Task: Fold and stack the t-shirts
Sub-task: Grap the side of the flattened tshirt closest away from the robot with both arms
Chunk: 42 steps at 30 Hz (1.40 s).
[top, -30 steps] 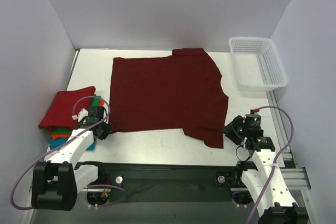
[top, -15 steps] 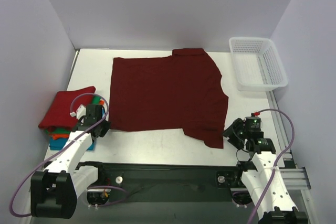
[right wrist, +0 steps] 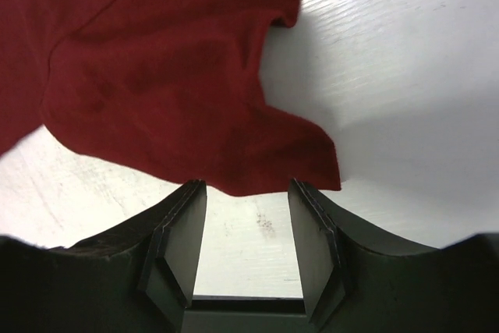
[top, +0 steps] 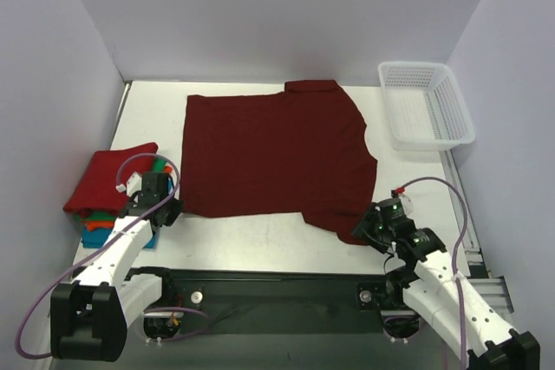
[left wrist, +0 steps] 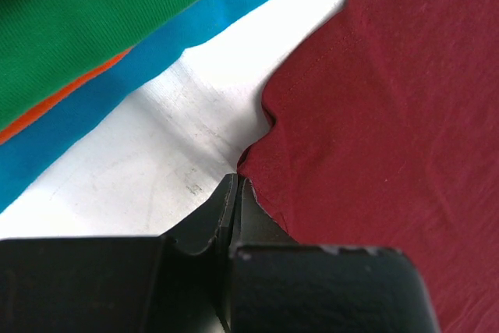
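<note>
A dark maroon t-shirt (top: 277, 153) lies spread flat on the white table. My left gripper (top: 173, 212) is shut on its near-left hem corner, and the cloth (left wrist: 390, 115) puckers toward the fingertips (left wrist: 236, 185). My right gripper (top: 362, 230) is open at the near-right sleeve; in the right wrist view the sleeve edge (right wrist: 156, 76) lies just past the open gripper (right wrist: 245, 193), with bare table between the jaws. A stack of folded shirts (top: 108, 181) sits at the left, bright red on top, with green (left wrist: 78, 29), orange (left wrist: 70, 91) and blue (left wrist: 117, 91) below.
A white plastic mesh basket (top: 425, 106) stands at the back right. Purple-grey walls close in the table on the left, back and right. The black rail with the arm bases runs along the near edge.
My right gripper has moved left and a little toward the near edge, to the sleeve's near corner. My left gripper has stayed at the hem corner.
</note>
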### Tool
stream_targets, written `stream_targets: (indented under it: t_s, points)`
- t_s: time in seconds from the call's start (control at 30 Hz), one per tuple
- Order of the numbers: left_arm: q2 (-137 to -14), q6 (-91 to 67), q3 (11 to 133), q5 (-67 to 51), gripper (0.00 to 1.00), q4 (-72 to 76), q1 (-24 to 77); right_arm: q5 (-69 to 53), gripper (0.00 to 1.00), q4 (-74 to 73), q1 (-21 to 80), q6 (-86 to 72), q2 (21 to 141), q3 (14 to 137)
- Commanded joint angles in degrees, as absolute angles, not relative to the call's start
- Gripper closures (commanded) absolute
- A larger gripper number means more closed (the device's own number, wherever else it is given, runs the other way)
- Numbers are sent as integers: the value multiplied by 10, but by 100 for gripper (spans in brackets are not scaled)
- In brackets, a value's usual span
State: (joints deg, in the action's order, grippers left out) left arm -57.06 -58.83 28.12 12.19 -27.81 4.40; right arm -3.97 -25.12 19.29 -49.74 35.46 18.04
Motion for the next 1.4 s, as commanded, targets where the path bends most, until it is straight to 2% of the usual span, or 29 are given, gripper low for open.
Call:
stream_targets:
  t_s: [0.0,0.23,0.43,0.5,0.73,0.83,0.87,0.97,1.07,1.13,1.23,1.27,1.37]
  points:
    - [-560,-579,300,119,100,-269,46,68,53,-258,260,-540,363,182]
    - [-566,-579,300,115,100,-265,46,168,59,-260,383,-544,453,230]
    - [-567,-577,299,113,100,-265,46,244,56,-262,489,-553,568,279]
    - [-566,-577,299,112,100,-265,46,264,53,-262,508,-555,593,297]
    - [-565,-573,298,112,100,-265,46,270,55,-262,533,-561,669,320]
    - [-565,-572,298,110,100,-264,46,265,65,-265,533,-557,682,324]
    - [-565,-572,298,109,100,-263,46,265,74,-266,533,-555,686,327]
    - [-565,-571,300,107,100,-264,46,263,88,-275,533,-545,695,339]
    - [-561,-567,301,106,100,-267,46,259,98,-300,531,-528,693,363]
    - [-560,-566,302,106,100,-268,47,265,100,-323,531,-519,675,374]
    - [-559,-566,301,103,100,-265,46,258,92,-337,529,-502,650,389]
    - [-560,-566,301,102,100,-262,47,249,79,-340,530,-498,646,393]
    - [-564,-565,301,98,100,-259,46,243,60,-340,534,-489,644,390]
